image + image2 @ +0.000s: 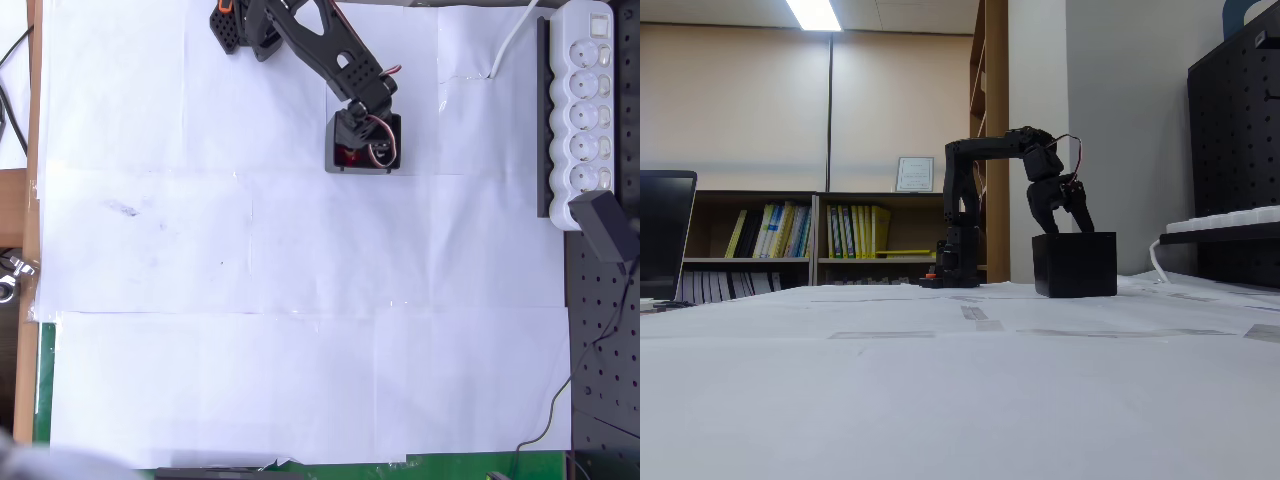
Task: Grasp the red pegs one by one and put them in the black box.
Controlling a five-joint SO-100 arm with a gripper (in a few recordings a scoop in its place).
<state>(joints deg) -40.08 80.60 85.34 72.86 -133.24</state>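
Red pegs point(346, 155) show as a dark-red patch inside the black box point(334, 162), which sits near the far edge of the paper-covered counter point(300, 300). Directly over the box hangs the claw point(1064, 222), its fingers spread apart and pointing down at the box's open top. A white power strip point(588, 110) lies well to the right.

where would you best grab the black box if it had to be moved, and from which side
Judging by its shape, take the black box by one raised wall at the rim, coming straight down from above: it stands upright with its top open. In the overhead view the left wall looks freest, since the gripper hangs over the opening. The fixed view shows plain, sheer sides.
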